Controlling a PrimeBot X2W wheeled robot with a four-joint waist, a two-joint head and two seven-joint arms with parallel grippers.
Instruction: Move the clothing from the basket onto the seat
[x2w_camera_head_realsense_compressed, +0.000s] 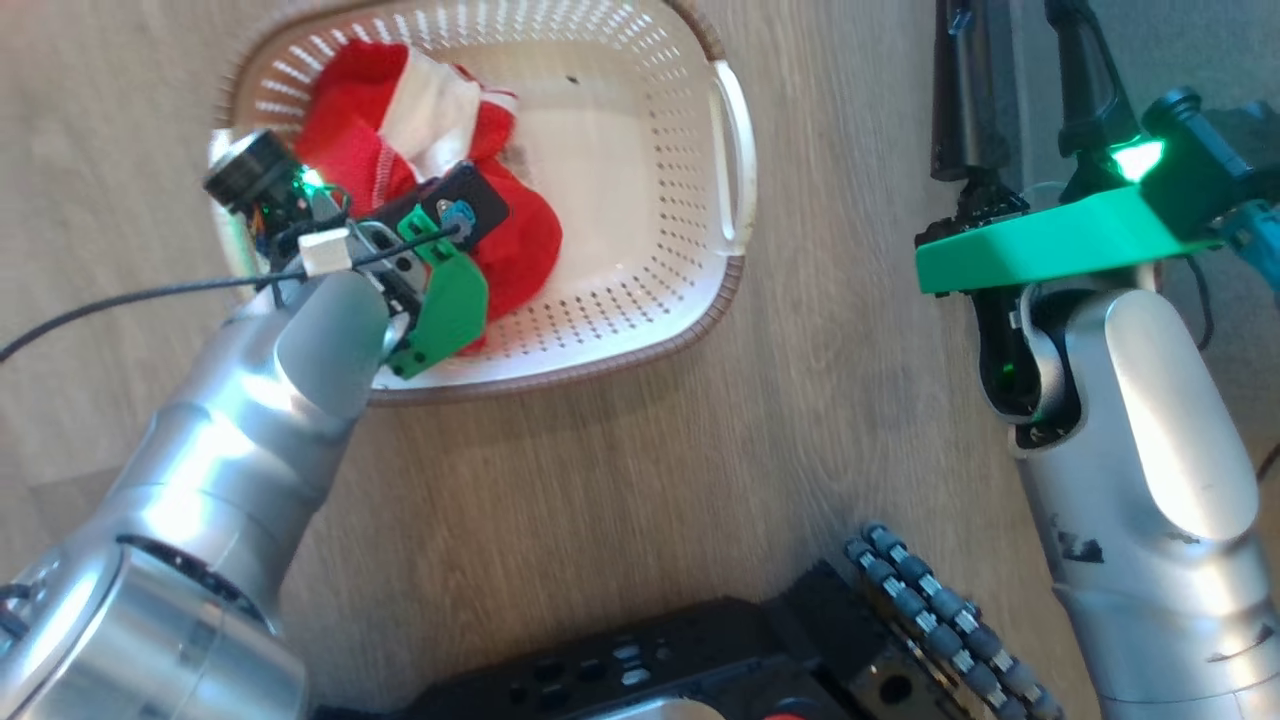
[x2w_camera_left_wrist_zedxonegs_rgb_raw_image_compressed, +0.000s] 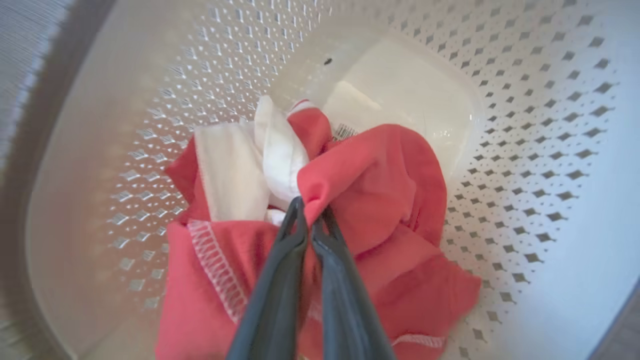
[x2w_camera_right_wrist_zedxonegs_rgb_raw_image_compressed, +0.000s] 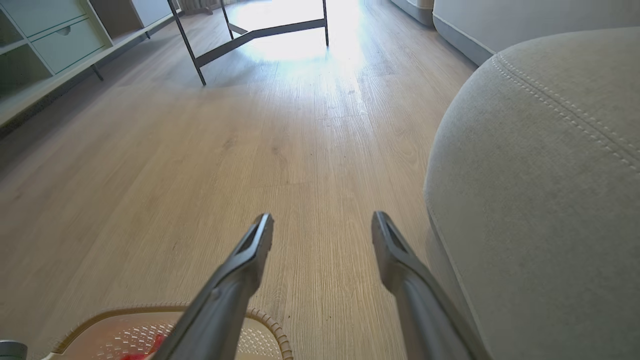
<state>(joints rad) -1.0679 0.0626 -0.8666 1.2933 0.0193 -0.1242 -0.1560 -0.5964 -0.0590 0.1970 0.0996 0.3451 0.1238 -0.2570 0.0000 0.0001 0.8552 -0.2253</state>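
In the basket (x2w_camera_head_realsense_compressed: 620, 290), toward its left end: the clothing (x2w_camera_left_wrist_zedxonegs_rgb_raw_image_compressed: 390, 190), the left gripper (x2w_camera_left_wrist_zedxonegs_rgb_raw_image_compressed: 310, 210) down among it. Right of the basket, across the floor (x2w_camera_right_wrist_zedxonegs_rgb_raw_image_compressed: 200, 150): the seat (x2w_camera_right_wrist_zedxonegs_rgb_raw_image_compressed: 540, 190); between them, the right gripper (x2w_camera_right_wrist_zedxonegs_rgb_raw_image_compressed: 322, 225).

No text, brand or number can be read. A sticker label (x2w_camera_left_wrist_zedxonegs_rgb_raw_image_compressed: 343, 131) is seen on the inside bottom of the basket (x2w_camera_left_wrist_zedxonegs_rgb_raw_image_compressed: 525, 125), partly covered by the far edge of the clothing (x2w_camera_left_wrist_zedxonegs_rgb_raw_image_compressed: 380, 200). Only a short strip of barcode-like dark bars is shown on it, and no characters can be made out. Small dark marks (x2w_camera_head_realsense_compressed: 1075, 546) are seen on the right forearm (x2w_camera_head_realsense_compressed: 1150, 420), too blurred to be read.
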